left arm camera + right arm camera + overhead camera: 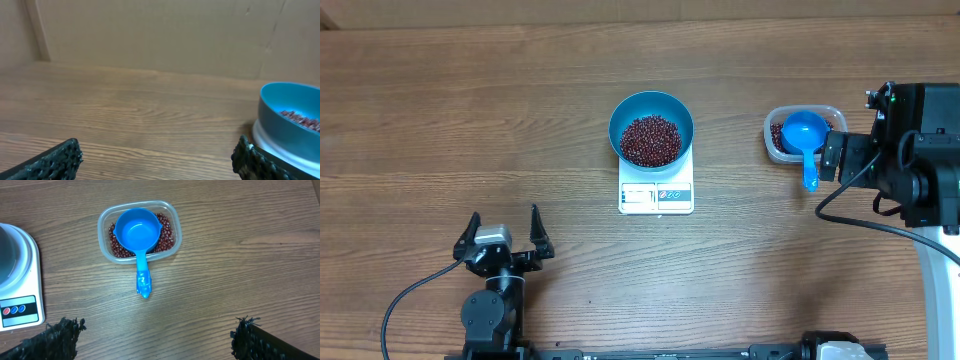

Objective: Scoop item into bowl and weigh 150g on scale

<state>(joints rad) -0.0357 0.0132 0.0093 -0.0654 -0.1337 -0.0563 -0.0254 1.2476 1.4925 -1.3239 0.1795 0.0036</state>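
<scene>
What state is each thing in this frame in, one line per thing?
bowl: on the scale, partly filled with beans
scale: carrying the bowl, display unreadable
scoop: empty, lying in the tub, handle over its rim
tub: holds more beans
left tool: open, empty
right tool: open, empty

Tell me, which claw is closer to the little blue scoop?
The right one. The right claw hangs open right beside the scoop, while the left claw sits open far off, on the other side of the bowl and scale.
</scene>
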